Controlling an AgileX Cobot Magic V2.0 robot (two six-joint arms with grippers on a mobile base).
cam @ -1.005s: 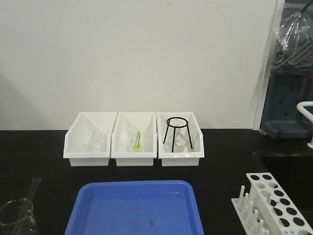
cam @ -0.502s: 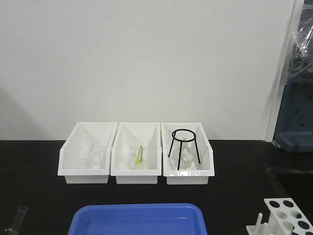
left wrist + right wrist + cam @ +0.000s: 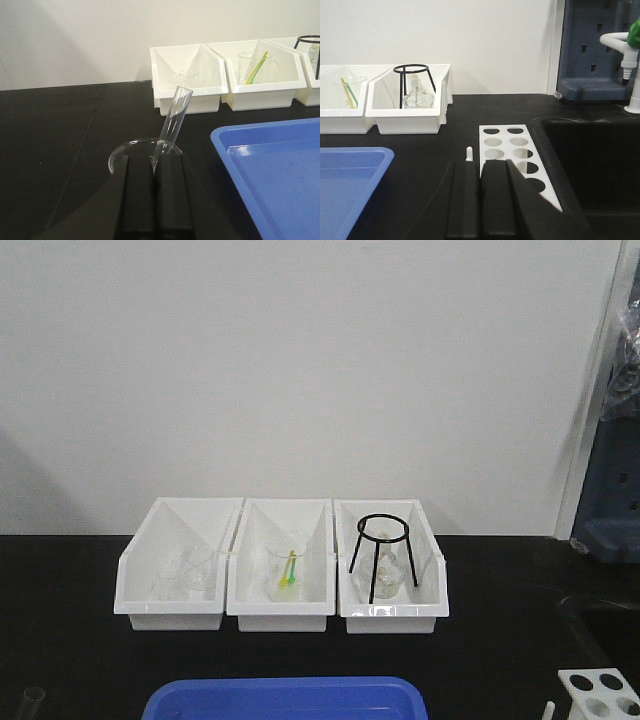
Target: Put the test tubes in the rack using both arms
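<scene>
Over the tabletop point(image 3: 60, 150), the left end effector point(image 3: 155, 172) and right end effector point(image 3: 481, 172) sit clenched, apparently empty; the first pickup is pending, so the left must open and grasp the test tube point(image 3: 175, 117) leaning in the beaker point(image 3: 120, 152).

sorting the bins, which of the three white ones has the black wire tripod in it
The right-hand bin in the front view: a black wire tripod stands inside it. The middle bin and left bin have none.
</scene>
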